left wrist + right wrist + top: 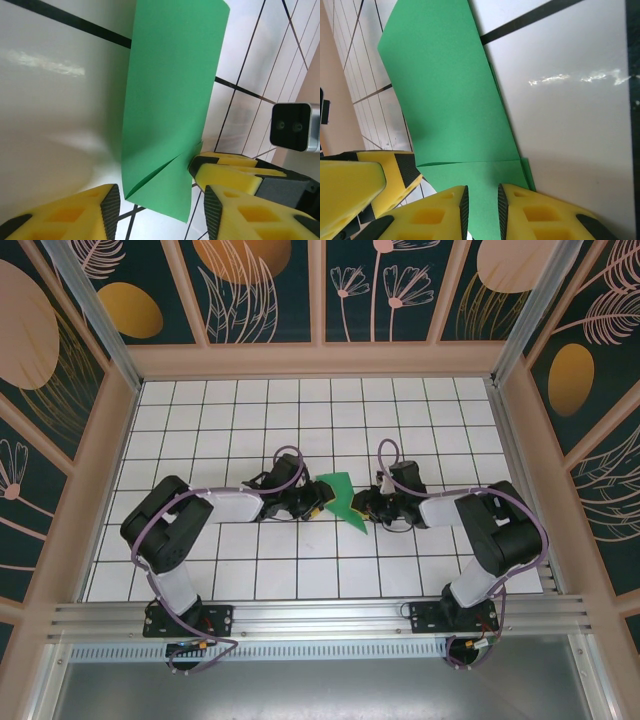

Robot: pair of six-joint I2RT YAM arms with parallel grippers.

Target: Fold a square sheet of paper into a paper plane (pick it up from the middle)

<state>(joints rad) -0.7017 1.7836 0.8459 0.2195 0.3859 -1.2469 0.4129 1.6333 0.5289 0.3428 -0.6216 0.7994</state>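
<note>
The square sheet of paper (pixel 338 490) is a creased green wedge lying mid-table between both grippers. In the left wrist view the paper (pixel 170 90) shows a diagonal fold, and its lower corner lies between the wide-apart fingers of my left gripper (pixel 160 212), touching neither pad. My left gripper (pixel 318 506) is open. My right gripper (pixel 482 212) stands over the paper (pixel 450 100), its fingertips a narrow gap apart with flat green paper showing across that gap. Its right finger sits at the paper's edge. Those right fingers (pixel 235 175) meet the paper's right edge. My right gripper (pixel 366 508) faces the left one.
The white tiled table (pixel 250 410) with black grid lines has open room behind and in front of the arms. Wooden walls close it in on three sides. A metal rail (pixel 320 620) runs along the near edge. The left gripper's finger (pixel 350 190) is close beside the right one.
</note>
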